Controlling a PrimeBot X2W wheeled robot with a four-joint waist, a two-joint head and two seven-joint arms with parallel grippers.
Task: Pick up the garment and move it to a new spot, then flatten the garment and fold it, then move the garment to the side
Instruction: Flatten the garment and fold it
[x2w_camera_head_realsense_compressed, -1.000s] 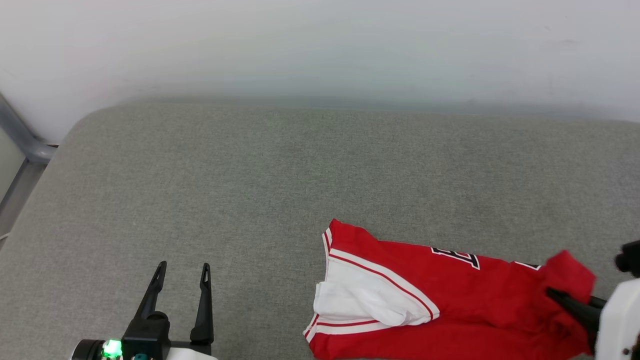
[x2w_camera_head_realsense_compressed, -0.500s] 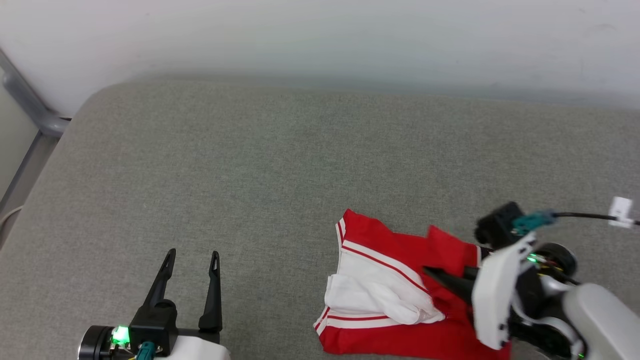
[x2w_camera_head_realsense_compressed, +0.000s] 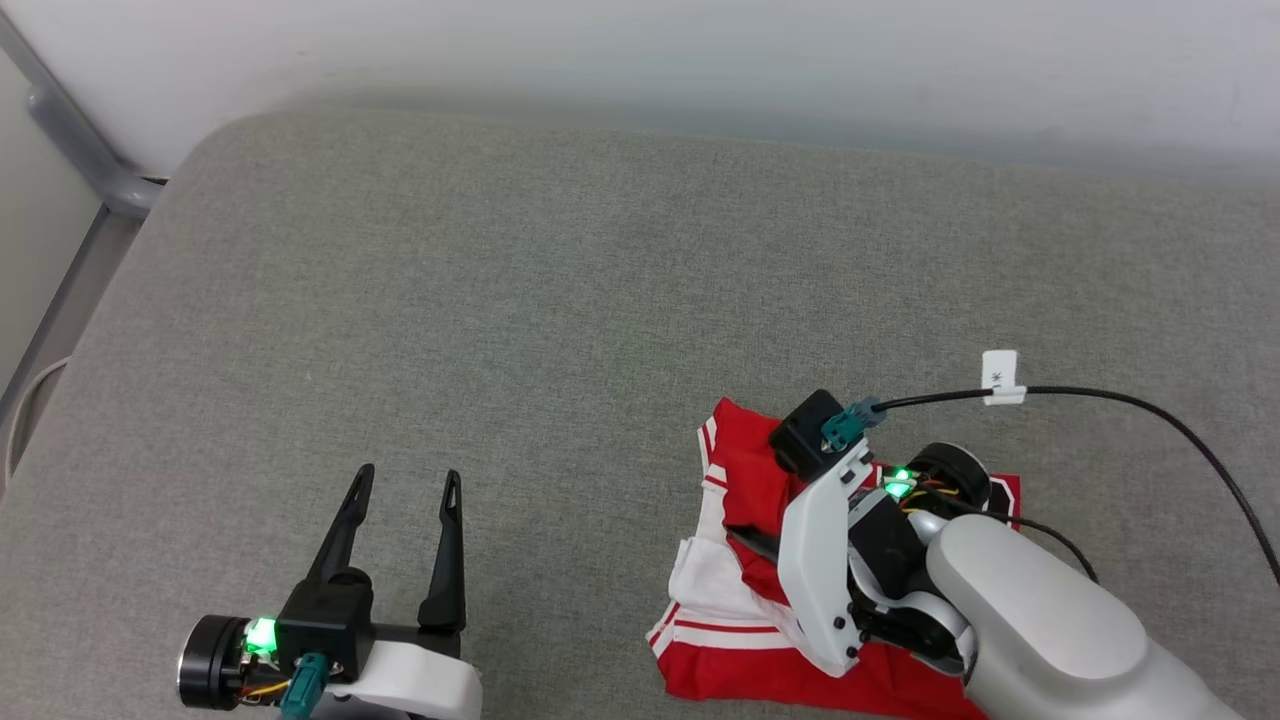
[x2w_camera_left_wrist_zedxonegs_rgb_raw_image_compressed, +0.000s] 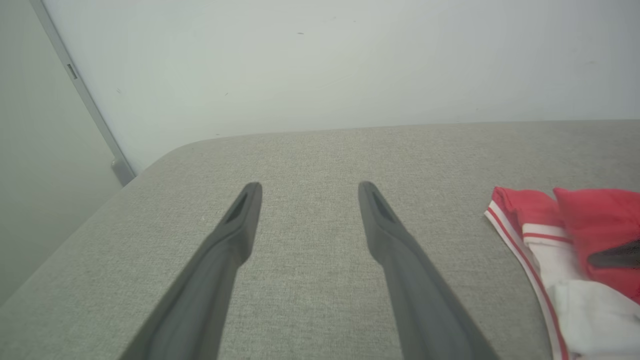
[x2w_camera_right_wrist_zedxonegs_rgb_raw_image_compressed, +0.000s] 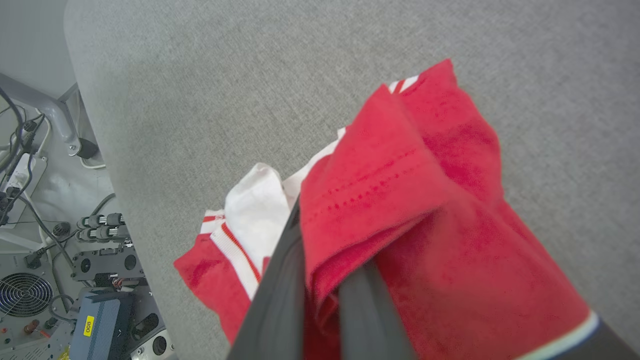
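1. Fingers of the left gripper (x2w_camera_head_realsense_compressed: 408, 474) stand wide apart over bare pad (x2w_camera_head_realsense_compressed: 560, 300) at the near left. They hold nothing and are well apart from the cloth.
2. Near right, the right gripper (x2w_camera_right_wrist_zedxonegs_rgb_raw_image_compressed: 327, 260) is clamped on a fold of the garment (x2w_camera_head_realsense_compressed: 745, 465). Its wrist view shows red cloth pinched between both fingers and draped over them.
3. Bunched on the near right of the pad, the garment sits partly under the arm (x2w_camera_head_realsense_compressed: 1040, 610). The red body is doubled over, and the white sleeve (x2w_camera_head_realsense_compressed: 715, 590) with striped trim spills out on the left.
4. Handling, as I judge it: light, thin and wholly limp. It will sag from a single grip, drag and bunch rather than slide flat, and cannot be pushed. It is not fragile, but the smooth knit may slip from a shallow pinch.
5. Best hold: hemmed or trimmed edges, where the stitching is thicker, with a deep bite. The present hold seems to be on a hem, going by the stitch line, though the fold hides which edge. For flattening, two corners far apart, one per gripper, would stretch it.
6. Farther off, the pad runs on to the wall (x2w_camera_head_realsense_compressed: 640, 60), probably room enough for spreading.
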